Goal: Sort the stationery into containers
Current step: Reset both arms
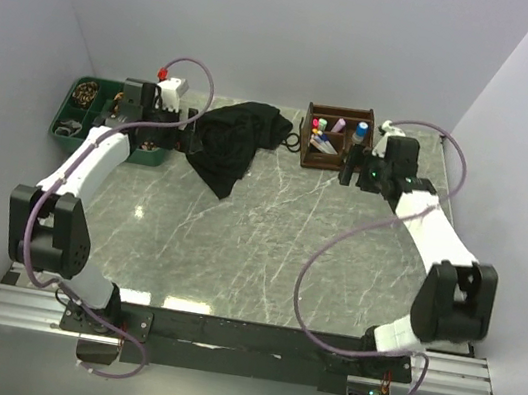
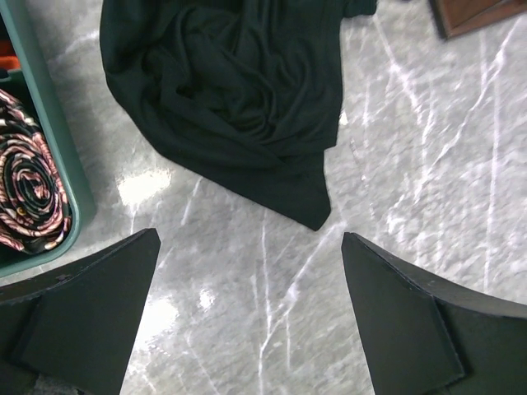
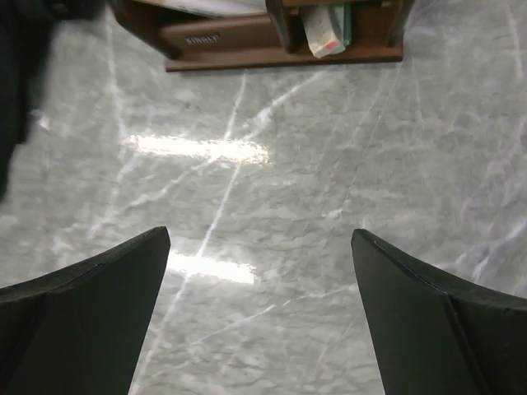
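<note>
Top external shows left hand (image 2: 251, 247) by the green tray (image 1: 58, 132), right hand (image 3: 259, 240) beside the wooden organiser (image 1: 341, 111); both wide, empty.

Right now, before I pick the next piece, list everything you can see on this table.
Organiser: one, dark brown wood, far right of centre.
Stationery: several, pink, green, blue-capped, inside organiser; exact count unclear.
Tray: one, dark green, far left.
Rolled coils: at least two, patterned, in tray.
Cloth: one, black, crumpled between both containers.
Table: one, grey-green marble.
Left fingers: two, black, open, empty, near tray.
Right fingers: two, black, open, empty, before organiser.
</note>
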`<state>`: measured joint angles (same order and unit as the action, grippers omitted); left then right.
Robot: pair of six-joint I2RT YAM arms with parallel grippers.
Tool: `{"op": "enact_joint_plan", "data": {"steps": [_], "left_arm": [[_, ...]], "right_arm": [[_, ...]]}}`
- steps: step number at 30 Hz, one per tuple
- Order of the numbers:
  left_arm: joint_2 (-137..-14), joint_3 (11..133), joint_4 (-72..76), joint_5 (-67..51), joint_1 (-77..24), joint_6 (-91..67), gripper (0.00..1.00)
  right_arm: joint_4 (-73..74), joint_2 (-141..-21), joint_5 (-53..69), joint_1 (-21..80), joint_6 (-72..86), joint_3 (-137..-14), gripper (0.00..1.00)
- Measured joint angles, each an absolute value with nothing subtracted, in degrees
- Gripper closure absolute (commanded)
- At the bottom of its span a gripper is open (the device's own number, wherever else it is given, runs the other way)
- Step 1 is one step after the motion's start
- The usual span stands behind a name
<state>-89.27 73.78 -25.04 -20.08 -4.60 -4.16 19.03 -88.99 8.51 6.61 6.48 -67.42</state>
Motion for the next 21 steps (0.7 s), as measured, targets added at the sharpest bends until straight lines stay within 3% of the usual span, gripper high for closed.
{"op": "enact_joint_plan", "data": {"steps": [8,21], "left_arm": [[-84.93,73.21,-22.7,-19.97,-4.69,-7.35,0.0],[-82.28,68.58,-19.25,-17.91,-4.75,-8.69,0.01]], "right_arm": [[21.47,-71.92,2.0,6.7,9.54,-56.88,0.0],[30.02,-53.08,1.52,6.79,7.57,-50.57,0.0]]}}
